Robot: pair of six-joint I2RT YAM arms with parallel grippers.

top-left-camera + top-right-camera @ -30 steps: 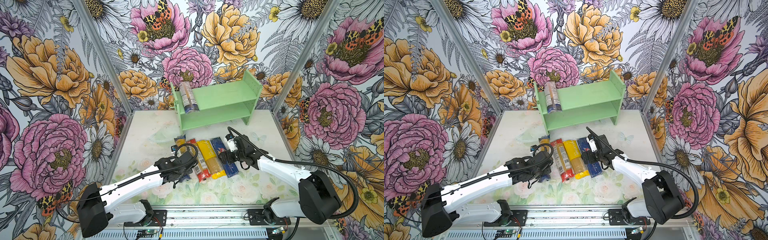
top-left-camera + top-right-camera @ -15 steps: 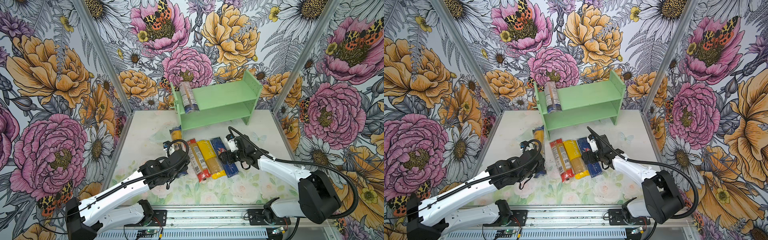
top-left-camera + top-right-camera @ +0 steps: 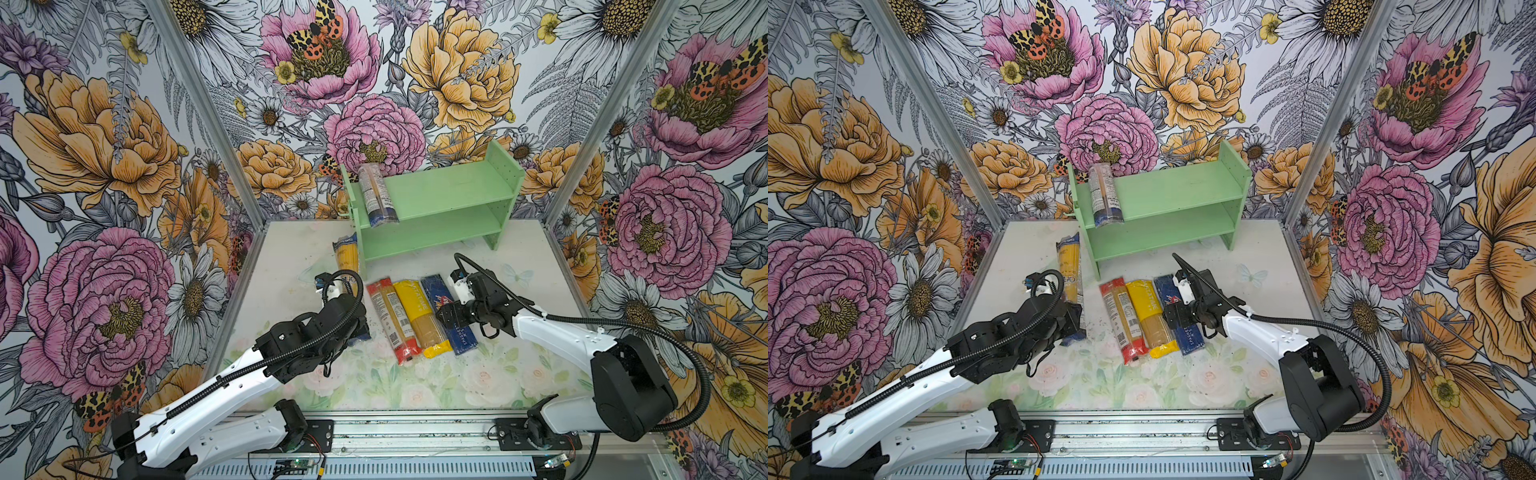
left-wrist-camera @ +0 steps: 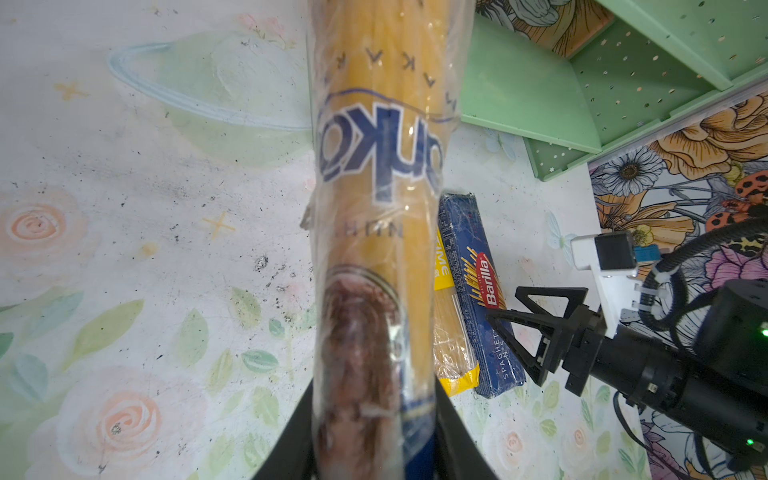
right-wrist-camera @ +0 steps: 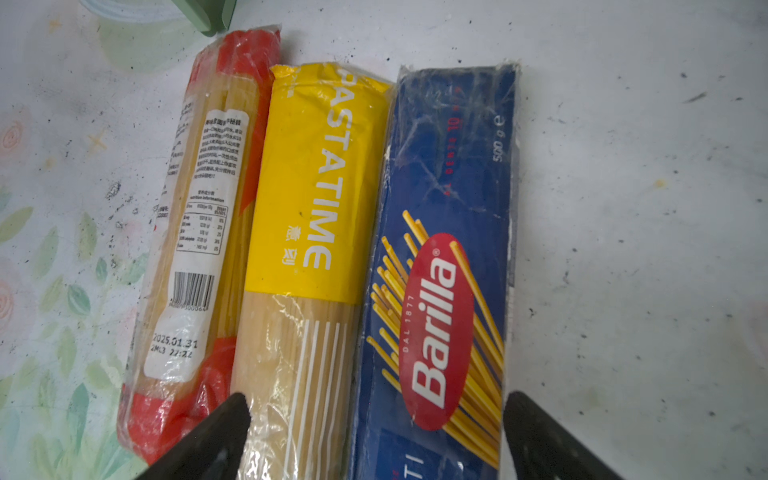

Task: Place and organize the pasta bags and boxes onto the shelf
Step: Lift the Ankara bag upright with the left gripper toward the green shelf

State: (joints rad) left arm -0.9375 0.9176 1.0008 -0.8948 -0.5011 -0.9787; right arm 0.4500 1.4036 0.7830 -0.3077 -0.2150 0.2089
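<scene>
Surface: pale floral-print surface (image 3: 415,386) enclosed by flowered walls.
Shelf: small mint-green wooden two-tier shelf (image 3: 451,193) stands at the far edge of the surface; both tiers face the near edge.
Shelved pack: clear spaghetti bag with a dark-blue end (image 3: 376,193) lies on the top tier at its left end, running front to back, its blue end over the front lip.
Left pincer (image 4: 374,449): clenched on the near end of a second clear spaghetti bag with dark-blue print (image 4: 374,166). This bag lies left of centre and points toward the far edge, its far end just beside the shelf's left front foot. Cannot tell whether that end touches the surface.
Loose packs: red-ended clear bag (image 3: 390,320), yellow bag (image 3: 417,316) and dark blue Barilla box (image 5: 440,208) lie side by side mid-surface, touching, in that order left to right.
Right pincer (image 5: 376,405): released, jaws wide, spanning the yellow bag and the box from above at their near halves. It touches neither.
</scene>
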